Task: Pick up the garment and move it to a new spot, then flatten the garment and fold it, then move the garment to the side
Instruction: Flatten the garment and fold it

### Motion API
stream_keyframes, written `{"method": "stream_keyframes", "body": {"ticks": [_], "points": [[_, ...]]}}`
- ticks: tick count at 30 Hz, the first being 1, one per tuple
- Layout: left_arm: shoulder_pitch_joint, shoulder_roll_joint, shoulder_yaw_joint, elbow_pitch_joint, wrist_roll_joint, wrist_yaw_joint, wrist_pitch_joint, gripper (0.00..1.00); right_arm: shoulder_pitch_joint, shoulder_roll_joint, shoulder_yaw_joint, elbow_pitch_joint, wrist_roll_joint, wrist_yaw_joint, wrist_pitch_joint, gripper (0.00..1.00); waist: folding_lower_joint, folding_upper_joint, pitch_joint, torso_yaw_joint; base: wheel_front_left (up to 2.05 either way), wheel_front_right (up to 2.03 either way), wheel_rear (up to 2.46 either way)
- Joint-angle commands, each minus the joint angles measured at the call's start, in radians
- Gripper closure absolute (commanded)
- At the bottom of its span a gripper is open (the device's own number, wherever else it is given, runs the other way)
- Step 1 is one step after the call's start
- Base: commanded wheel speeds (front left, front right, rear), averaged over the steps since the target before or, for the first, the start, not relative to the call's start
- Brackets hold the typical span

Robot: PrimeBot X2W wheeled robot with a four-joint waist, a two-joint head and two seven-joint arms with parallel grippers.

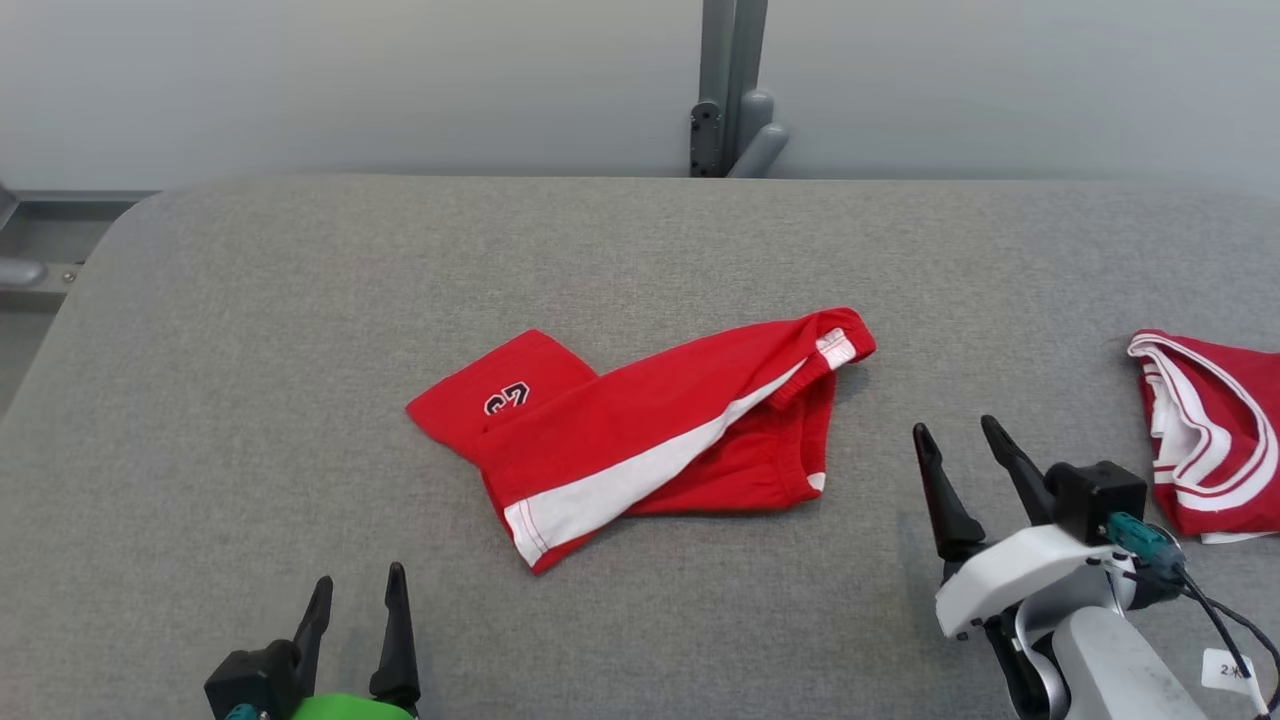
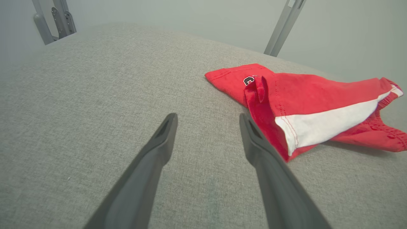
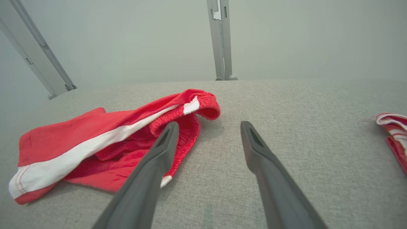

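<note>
A grey woven-fabric tabletop with a rounded far-left corner takes up most of the head view, backed by a plain pale wall. A grey metal rail sits beyond the table's left edge. An upright grey metal post stands behind the far edge, near the middle.

At the lower left, the left gripper is over bare cloth, its two dark fingers spread apart and holding nothing. The garment is a pair of red shorts with a white side stripe (a small dark number patch shows on the left leg). It lies rumpled and partly folded over itself at the centre of the table, ahead and to the right of the left gripper and apart from it.

The right gripper is near the garment's elastic waistband end, just to its right and not touching. Its fingers are also spread, with nothing between them. A second red-and-white garment lies at the far right edge of the table, beyond the right gripper.
</note>
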Motion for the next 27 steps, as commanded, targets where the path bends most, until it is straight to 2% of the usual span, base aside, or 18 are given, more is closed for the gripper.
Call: {"method": "stream_keyframes", "body": {"ticks": [1, 6, 14, 22, 27], "points": [[0.016, 0.004, 0.015, -0.008, 0.009, 0.000, 0.001, 0.00, 0.043, 0.001, -0.032, -0.038, -0.022, 0.000, -0.003, 0.00, 0.0000, 0.0000, -0.036, -0.062, 0.00, 0.00, 0.00], [0.020, 0.004, 0.032, -0.016, 0.012, -0.001, 0.001, 0.00, 0.121, 0.014, -0.078, -0.098, -0.041, 0.000, -0.003, 0.00, 0.0000, 0.0000, -0.043, -0.108, 0.00, 0.00, 0.00], [0.012, 0.004, 0.021, -0.016, 0.009, -0.007, 0.001, 0.00, 0.161, 0.029, -0.044, -0.093, -0.040, 0.000, -0.003, 0.00, 0.0000, 0.0000, -0.032, -0.121, 0.00, 0.00, 0.00], [-0.033, 0.004, -0.006, -0.011, 0.005, -0.011, 0.001, 0.00, 0.040, 0.031, 0.048, -0.032, -0.005, 0.000, -0.003, 0.00, 0.0000, 0.0000, 0.043, -0.040, 0.00, 0.00, 0.00], [-0.064, 0.004, -0.028, -0.010, -0.015, -0.010, 0.001, 0.00, -0.094, 0.012, 0.116, 0.076, -0.004, 0.000, -0.003, 0.00, 0.0000, 0.0000, 0.104, 0.044, 0.00, 0.00, 0.00]]}}
